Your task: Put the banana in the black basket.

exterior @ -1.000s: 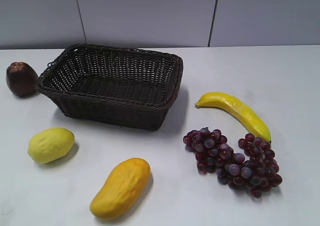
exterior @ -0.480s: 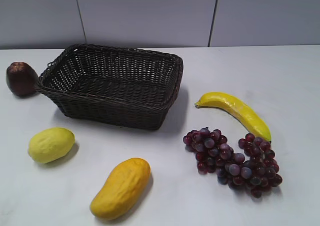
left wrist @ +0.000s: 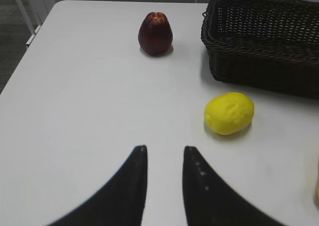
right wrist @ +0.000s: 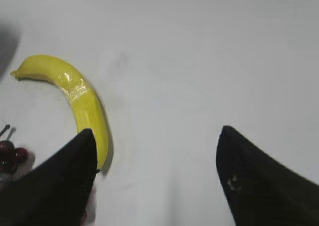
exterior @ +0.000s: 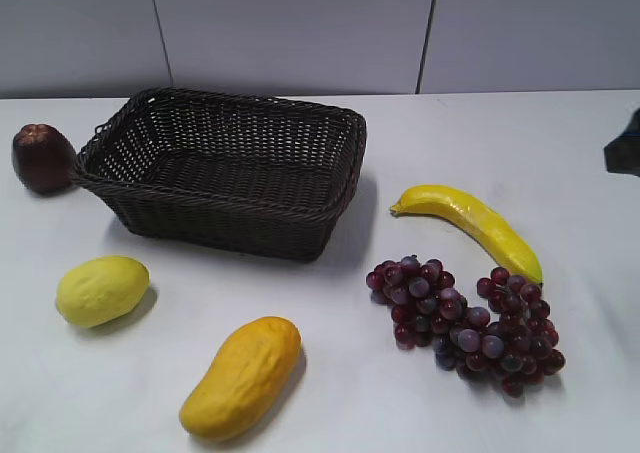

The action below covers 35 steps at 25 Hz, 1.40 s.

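Note:
The banana [exterior: 470, 225] lies on the white table right of the black basket [exterior: 230, 133], just above a bunch of grapes. It also shows in the right wrist view [right wrist: 75, 94], left of my right gripper [right wrist: 157, 131], which is wide open and empty over bare table. A dark part of the right arm [exterior: 625, 145] shows at the exterior view's right edge. My left gripper [left wrist: 164, 148] is open a little and empty, over the table near the lemon; it is out of the exterior view. The basket's corner shows in the left wrist view [left wrist: 259, 41].
Purple grapes [exterior: 465, 323] lie below the banana. A mango [exterior: 242, 376] and a lemon [exterior: 102, 290] lie in front of the basket. A dark red fruit [exterior: 42, 158] stands at the basket's left end. A table edge shows at left in the left wrist view [left wrist: 30, 51].
A dark part of the right arm has come into the exterior view at its right edge. The fruits and the basket have not moved.

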Available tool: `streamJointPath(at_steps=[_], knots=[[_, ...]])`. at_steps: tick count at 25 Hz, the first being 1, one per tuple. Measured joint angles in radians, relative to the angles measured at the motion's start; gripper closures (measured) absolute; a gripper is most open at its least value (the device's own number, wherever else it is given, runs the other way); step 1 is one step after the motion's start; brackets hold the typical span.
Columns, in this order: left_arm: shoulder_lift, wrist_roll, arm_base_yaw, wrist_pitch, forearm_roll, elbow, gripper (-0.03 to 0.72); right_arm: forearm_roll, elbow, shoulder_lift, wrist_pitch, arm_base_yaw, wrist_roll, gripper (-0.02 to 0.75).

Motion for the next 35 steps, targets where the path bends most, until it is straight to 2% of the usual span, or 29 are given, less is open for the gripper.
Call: streamJointPath(at_steps=[8, 17, 27, 33, 35], knots=[[0.000, 0.000, 0.000, 0.000, 0.000, 0.000, 0.449, 0.001, -0.266, 0.329, 0.149, 0.146, -0.056, 0.145], [0.000, 0.000, 0.000, 0.000, 0.000, 0.000, 0.449, -0.012, -0.524, 0.640, 0.335, 0.161, -0.066, 0.145], [0.000, 0.000, 0.000, 0.000, 0.000, 0.000, 0.449, 0.023, -0.565, 0.780, 0.345, 0.161, -0.124, 0.145], [0.000, 0.000, 0.000, 0.000, 0.000, 0.000, 0.449, 0.014, -0.565, 0.820, 0.293, 0.161, -0.131, 0.148], [0.000, 0.000, 0.000, 0.000, 0.000, 0.000, 0.449, 0.007, -0.565, 0.821, 0.276, 0.161, -0.131, 0.169]])
